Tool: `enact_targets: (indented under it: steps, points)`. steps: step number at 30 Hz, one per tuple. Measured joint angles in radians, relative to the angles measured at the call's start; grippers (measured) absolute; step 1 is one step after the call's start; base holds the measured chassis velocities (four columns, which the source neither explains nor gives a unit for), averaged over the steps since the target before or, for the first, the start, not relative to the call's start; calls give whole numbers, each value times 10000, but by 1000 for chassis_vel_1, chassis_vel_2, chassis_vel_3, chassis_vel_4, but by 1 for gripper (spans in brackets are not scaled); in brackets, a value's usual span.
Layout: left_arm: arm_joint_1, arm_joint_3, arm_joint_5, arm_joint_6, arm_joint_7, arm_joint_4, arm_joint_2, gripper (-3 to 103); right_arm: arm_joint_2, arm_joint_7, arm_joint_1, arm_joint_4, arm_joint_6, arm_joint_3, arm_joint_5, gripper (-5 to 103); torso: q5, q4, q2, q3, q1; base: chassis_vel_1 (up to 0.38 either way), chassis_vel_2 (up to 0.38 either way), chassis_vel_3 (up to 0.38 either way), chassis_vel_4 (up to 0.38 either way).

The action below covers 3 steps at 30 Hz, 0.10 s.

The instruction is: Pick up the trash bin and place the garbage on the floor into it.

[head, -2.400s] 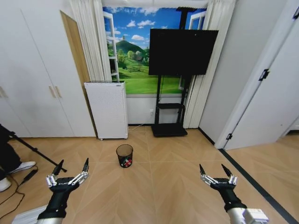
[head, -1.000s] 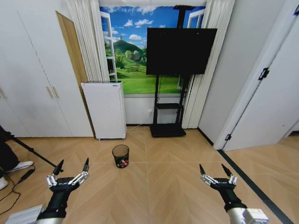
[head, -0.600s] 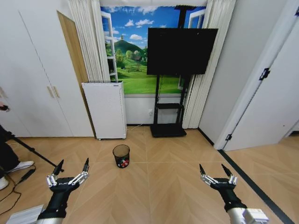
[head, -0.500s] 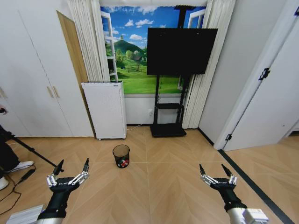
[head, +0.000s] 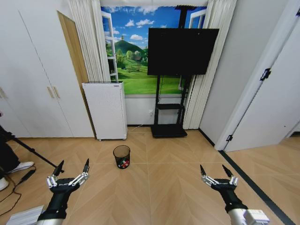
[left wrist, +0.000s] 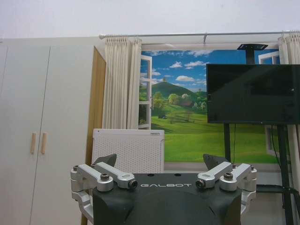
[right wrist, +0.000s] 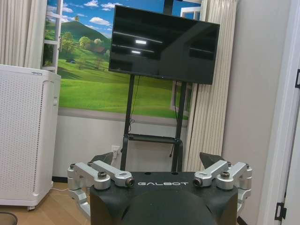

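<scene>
We can barely make out what's inside the bin [head: 122, 156]: just red, white and green bits through the mesh, too small to tell apart. In the right wrist view only a sliver of its rim [right wrist: 5, 217] peeks in at the corner. Both arms run off the bottom edge of the head view.

The one readable word is "GALBOT", in pale capital letters on the black housing of the left gripper [left wrist: 161, 165], low in the middle of the left wrist view. The same "GALBOT" lettering stands on the black housing of the right gripper [right wrist: 157, 163], low in the middle of the right wrist view. No other text, number or sign can be read.
</scene>
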Motion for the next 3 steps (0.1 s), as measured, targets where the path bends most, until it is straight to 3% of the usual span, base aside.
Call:
enact_targets:
  steps: [3]
  points:
    - [0,0,0,0,0,0,0,100,0,-1,0,0,0,0,0,100,0,0,0,0,0,0,0,0,0]
